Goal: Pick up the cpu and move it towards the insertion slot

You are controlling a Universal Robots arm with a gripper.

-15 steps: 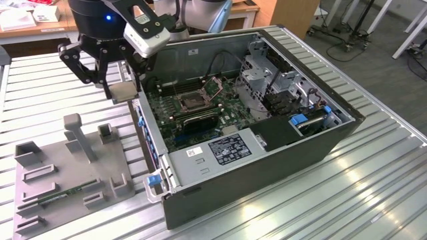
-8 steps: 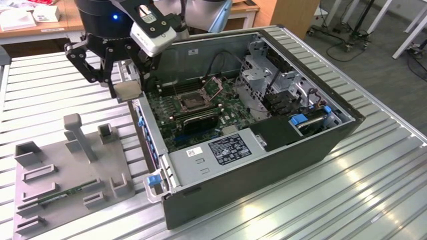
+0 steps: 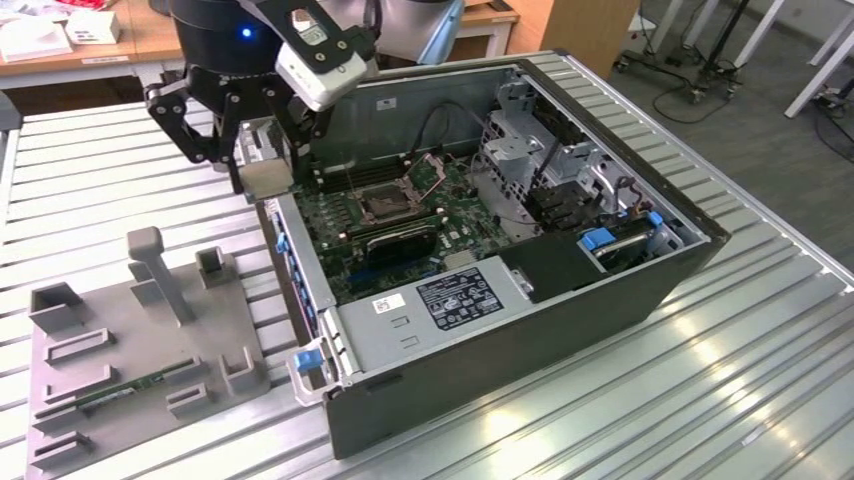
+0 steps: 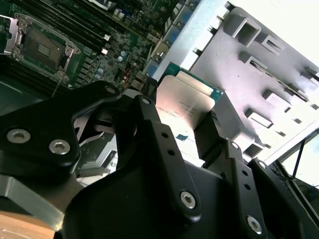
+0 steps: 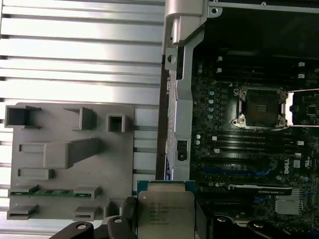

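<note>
The cpu, a flat square chip with a silvery top and a green rim, hangs in the air with my gripper shut on it. It hovers over the open computer case's edge on the exterior view's left. Both wrist views show the cpu clamped between the black fingers of the gripper. The insertion slot is a square dark socket in a silver frame on the green motherboard, a short way from the chip. The slot stands uncovered, its retaining frame swung open.
The open computer case lies on a ribbed metal table. A grey fixture plate with raised posts lies on the exterior view's left and holds a green memory stick. Long black memory slots flank the socket.
</note>
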